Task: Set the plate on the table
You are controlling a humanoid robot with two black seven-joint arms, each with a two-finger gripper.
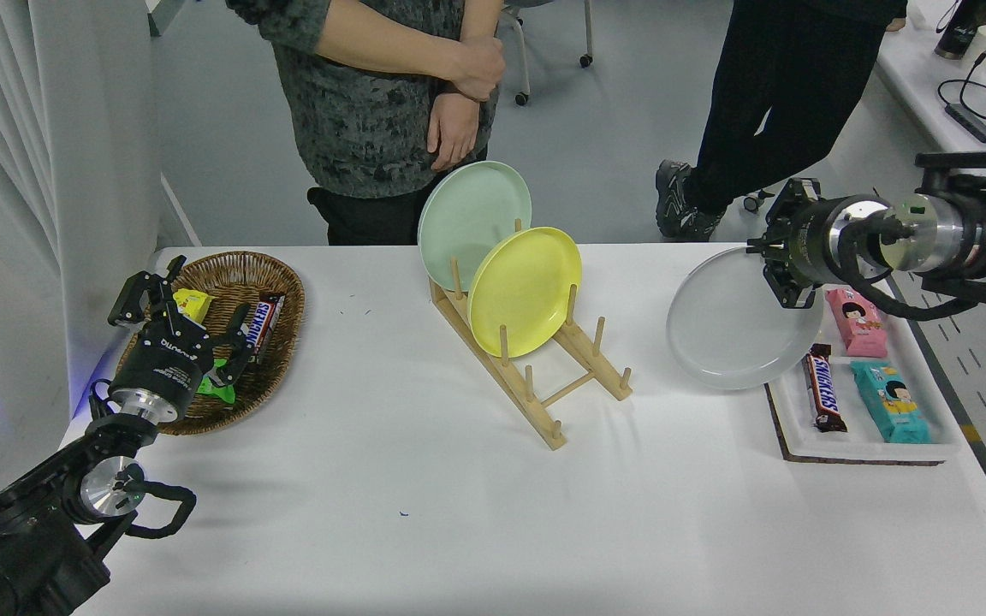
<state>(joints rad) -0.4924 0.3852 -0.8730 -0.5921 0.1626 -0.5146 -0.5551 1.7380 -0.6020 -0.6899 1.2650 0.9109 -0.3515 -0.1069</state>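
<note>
- The white table [424, 513] filled the lower part of the head view, with grey floor beyond it and two people standing at the far side, one with hands folded.
- The grey plate [733, 329] was held tilted at the table's right, its upper right rim pinched by the right gripper [774, 272], whose fingers were clenched on that rim; whether its lower edge touched the table or hung just above it could not be told.
- Its right side overlapped the white tray [861, 447] holding snack bars, and a Snickers bar [824, 392] lay just beside the plate's lower right rim.
- Judged risk: if lowered straight down, the plate might land partly on the tray's raised edge and rock or slide, since it straddled that border.
- Judged risk: a one-sided grip on a smooth rim might let the plate pivot or slip, dropping with a knock.
- The wooden rack [536, 376] with the yellow plate [525, 291] and green plate [474, 224] stood well apart to the left, so a collision there looked unlikely.
- The left gripper [181, 318] sat parked over the wicker basket [279, 342], fingers spread and holding nothing.
</note>
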